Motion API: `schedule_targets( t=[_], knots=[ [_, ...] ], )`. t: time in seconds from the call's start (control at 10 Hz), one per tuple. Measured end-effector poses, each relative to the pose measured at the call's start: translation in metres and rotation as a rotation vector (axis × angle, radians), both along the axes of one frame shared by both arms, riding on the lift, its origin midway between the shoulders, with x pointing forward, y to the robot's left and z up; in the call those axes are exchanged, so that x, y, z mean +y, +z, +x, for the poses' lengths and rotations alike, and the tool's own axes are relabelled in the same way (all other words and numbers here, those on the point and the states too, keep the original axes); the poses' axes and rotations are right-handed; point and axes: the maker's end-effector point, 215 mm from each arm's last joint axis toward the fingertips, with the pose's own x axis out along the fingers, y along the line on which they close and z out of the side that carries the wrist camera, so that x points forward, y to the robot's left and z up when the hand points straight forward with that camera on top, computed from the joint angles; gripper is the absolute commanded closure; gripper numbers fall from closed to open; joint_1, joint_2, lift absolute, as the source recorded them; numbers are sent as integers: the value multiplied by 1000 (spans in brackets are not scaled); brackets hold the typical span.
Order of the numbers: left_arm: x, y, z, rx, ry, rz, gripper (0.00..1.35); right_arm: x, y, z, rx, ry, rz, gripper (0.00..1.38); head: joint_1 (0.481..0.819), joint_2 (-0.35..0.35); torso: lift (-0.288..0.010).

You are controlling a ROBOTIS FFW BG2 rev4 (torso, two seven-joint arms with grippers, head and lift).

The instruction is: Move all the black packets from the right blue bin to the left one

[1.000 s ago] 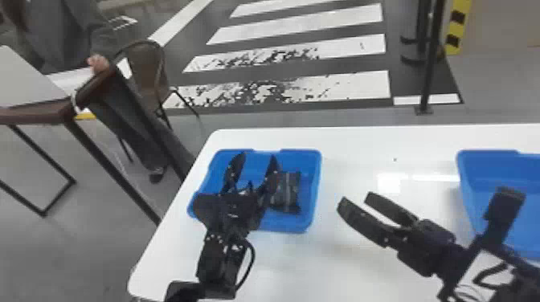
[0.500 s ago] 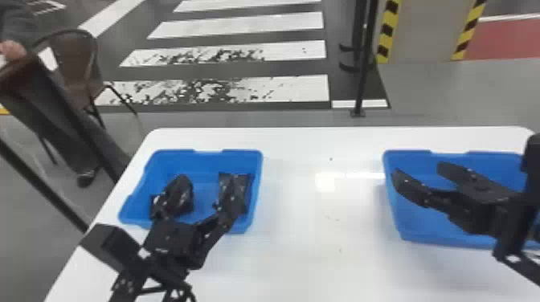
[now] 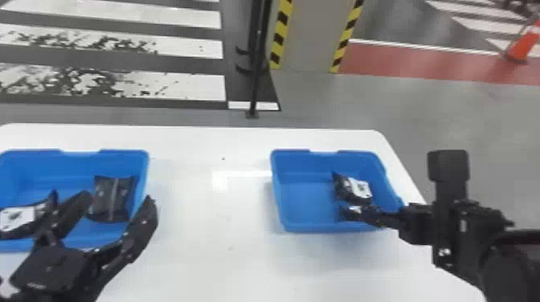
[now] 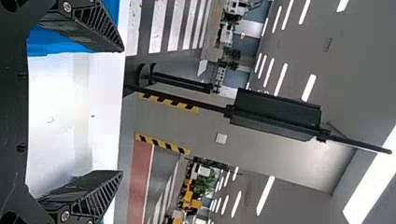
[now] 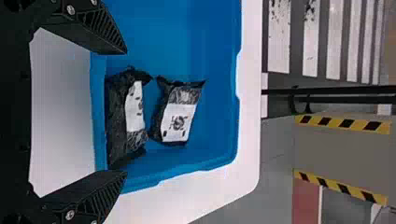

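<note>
in the head view, the left gripper (image 3: 118, 198) has its fingers spread wide at the left blue bin (image 3: 40, 164), one finger seen against the bin's inside, the other by its right wall. that bin holds a labelled packet (image 3: 18, 219) on its left side and a dark packet (image 3: 112, 198) near its right wall. the right gripper (image 3: 348, 213) is at the right blue bin (image 3: 313, 162); the right wrist view shows its fingers well apart, with the near packet (image 5: 123, 121) and the far packet (image 5: 177, 114) lying in the bin beyond the gap between them. both bins rest on the white bench (image 3: 217, 261).
</note>
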Motion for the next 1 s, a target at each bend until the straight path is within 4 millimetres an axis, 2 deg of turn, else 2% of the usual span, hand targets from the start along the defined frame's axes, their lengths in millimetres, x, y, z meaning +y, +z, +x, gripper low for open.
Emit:
schedule_targets(
  t=[0.1, 0.3, 0.8, 1.0],
  knots=[
    [1, -1, 0, 2, 1, 3, 98, -12, -10, 2, 42, -27, 2, 114, 695, -283, -140],
    [0, -1, 0, 4, -2, 3, 98, -19, -25, 18, 82, -39, 18, 116, 695, -289, -140],
    [5, 5, 2, -18, 9, 8, 98, 6, -53, 65, 129, 28, 35, 110, 695, -245, -140],
    [4, 7, 3, -23, 6, 12, 98, 10, -57, 72, 172, 37, 11, 110, 695, -230, -140]
  ],
)
